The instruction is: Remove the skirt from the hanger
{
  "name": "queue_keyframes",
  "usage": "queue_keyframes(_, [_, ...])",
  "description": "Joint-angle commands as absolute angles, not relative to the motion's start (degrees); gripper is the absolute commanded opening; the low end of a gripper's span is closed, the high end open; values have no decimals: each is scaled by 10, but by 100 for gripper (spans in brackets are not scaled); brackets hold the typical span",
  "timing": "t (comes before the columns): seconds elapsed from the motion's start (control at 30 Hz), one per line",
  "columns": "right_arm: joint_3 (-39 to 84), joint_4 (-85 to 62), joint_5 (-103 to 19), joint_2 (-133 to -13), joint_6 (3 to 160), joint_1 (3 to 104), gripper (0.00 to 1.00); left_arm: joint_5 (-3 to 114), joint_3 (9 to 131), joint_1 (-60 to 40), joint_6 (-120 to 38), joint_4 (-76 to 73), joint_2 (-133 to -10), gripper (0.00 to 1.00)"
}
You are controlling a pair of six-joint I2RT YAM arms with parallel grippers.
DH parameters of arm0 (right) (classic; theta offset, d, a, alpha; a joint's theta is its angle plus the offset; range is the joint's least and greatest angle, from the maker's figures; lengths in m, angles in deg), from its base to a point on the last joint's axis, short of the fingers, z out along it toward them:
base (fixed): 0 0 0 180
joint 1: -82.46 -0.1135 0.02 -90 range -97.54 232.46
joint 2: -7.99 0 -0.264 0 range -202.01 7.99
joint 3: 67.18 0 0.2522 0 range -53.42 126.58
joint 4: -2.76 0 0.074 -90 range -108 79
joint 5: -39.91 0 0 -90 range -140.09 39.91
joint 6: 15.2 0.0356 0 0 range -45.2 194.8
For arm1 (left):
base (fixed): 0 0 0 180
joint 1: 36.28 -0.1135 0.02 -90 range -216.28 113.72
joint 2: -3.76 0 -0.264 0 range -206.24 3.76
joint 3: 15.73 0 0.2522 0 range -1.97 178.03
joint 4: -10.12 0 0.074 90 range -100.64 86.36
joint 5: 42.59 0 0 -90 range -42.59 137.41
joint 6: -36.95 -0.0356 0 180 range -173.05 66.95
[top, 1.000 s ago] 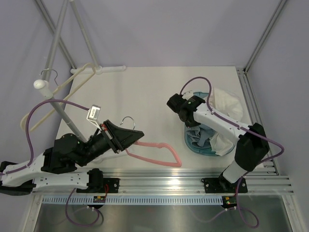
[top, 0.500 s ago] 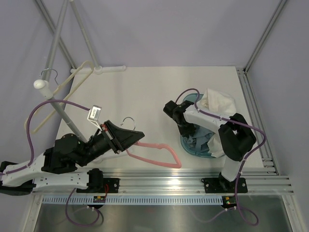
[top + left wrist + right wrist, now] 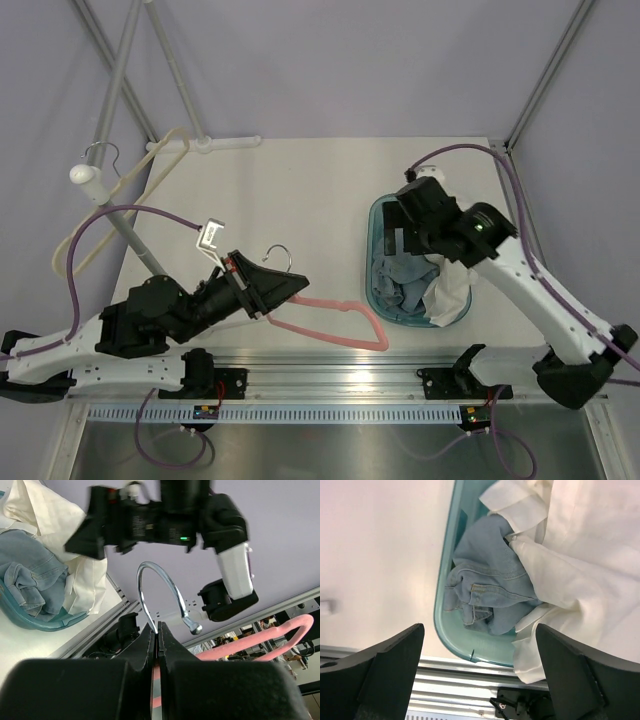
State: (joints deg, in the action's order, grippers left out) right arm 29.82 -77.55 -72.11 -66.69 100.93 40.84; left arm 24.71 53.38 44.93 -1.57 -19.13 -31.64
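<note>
The pink hanger (image 3: 335,316) is bare and is held high over the table's front. My left gripper (image 3: 288,287) is shut on the neck of its metal hook (image 3: 156,582); the pink bar (image 3: 280,641) trails off to the right. The blue denim skirt (image 3: 487,587) lies crumpled in the teal basket (image 3: 441,612), apart from the hanger. My right gripper (image 3: 480,680) hangs above the basket with its jaws wide open and nothing between them. From above, the right gripper (image 3: 408,238) sits over the basket's far rim and the skirt (image 3: 398,286) fills the near half.
A white garment (image 3: 580,555) is draped over the basket's right side and spills past its edge. A cream hanger (image 3: 105,215) hangs on the grey rack (image 3: 110,90) at the back left. An aluminium rail (image 3: 330,366) runs along the near table edge.
My right gripper has opened wide and lifted away to the back right, leaving the skirt in the basket. The left gripper has shifted the hanger slightly right, still shut on it.
</note>
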Motion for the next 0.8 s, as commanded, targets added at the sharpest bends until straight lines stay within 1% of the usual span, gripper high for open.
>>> queue_keyframes(0.0, [333, -815, -732, -587, 990, 407, 99, 250, 548, 450, -18, -170, -323, 0])
queue_keyframes(0.13, [338, -788, -709, -503, 975, 407, 99, 240, 561, 450, -29, -212, -339, 0])
queue_keyframes(0.23, [367, -785, -632, -465, 968, 407, 99, 231, 578, 450, -39, -252, -361, 0])
queue_keyframes(0.27, [374, -783, -568, -459, 966, 407, 99, 228, 583, 450, -44, -260, -368, 0])
queue_keyframes(0.33, [389, -778, -513, -445, 968, 407, 99, 222, 602, 450, -52, -295, -390, 0])
queue_keyframes(0.37, [390, -774, -456, -436, 971, 407, 99, 219, 607, 450, -56, -304, -397, 0])
queue_keyframes(0.43, [378, -744, -397, -410, 976, 407, 99, 216, 621, 450, -64, -331, -418, 0])
queue_keyframes(0.47, [371, -733, -328, -401, 977, 407, 99, 213, 624, 450, -64, -340, -424, 0])
queue_keyframes(0.53, [345, -707, -242, -386, 974, 407, 99, 208, 625, 450, -65, -352, -434, 0])
queue_keyframes(0.57, [336, -701, -176, -383, 974, 407, 98, 207, 625, 451, -65, -353, -437, 0])
queue_keyframes(0.63, [307, -687, -152, -368, 985, 407, 95, 199, 625, 450, -65, -358, -441, 0])
queue_keyframes(0.77, [289, -689, -124, -347, 993, 407, 91, 174, 632, 450, -63, -370, -454, 0])
